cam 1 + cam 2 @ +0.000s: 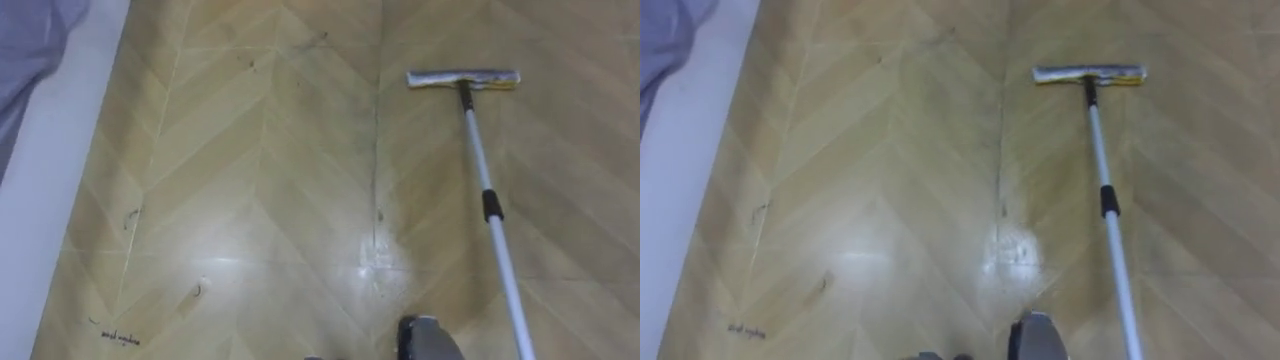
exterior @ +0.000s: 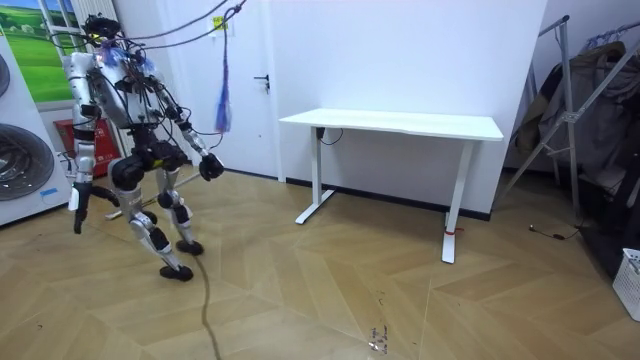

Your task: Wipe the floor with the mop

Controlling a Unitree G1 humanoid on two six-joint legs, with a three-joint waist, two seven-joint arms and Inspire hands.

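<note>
Hands first. The left hand (image 2: 210, 166) is held out ahead of the body at about hip height. The right hand (image 2: 80, 215) hangs low at the robot's side, toward the room view's left. Both are too small to read, so I cannot tell whether they are released, clenched or grasping anything.

The mop (image 1: 505, 262) rests with its head on the floor (image 1: 260, 200), ahead and to the robot's right. Its mop head (image 1: 465, 78) is flat and pale with a yellowish end, and sits crosswise on the boards at the far end. The pole (image 1: 478, 150) is light metal. It runs from the middle of the head back toward the robot, with a dark collar (image 1: 492, 205) partway along. The near end is cut off at the lower right edge.

The floor is tan herringbone boards, with a glossy patch (image 1: 385, 258) by the middle seam and dark scuffs (image 1: 122, 338) at lower left. A white strip (image 1: 45, 220), wall or skirting, runs along the robot's left. A grey-blue cloth (image 1: 30, 40) shows at its far end.

In the room view the robot stands with knees bent at the left, beside a washing machine (image 2: 20, 160). It is well apart from a white desk (image 2: 400, 125) against the back wall. A drying rack (image 2: 575, 90) stands at far right.
</note>
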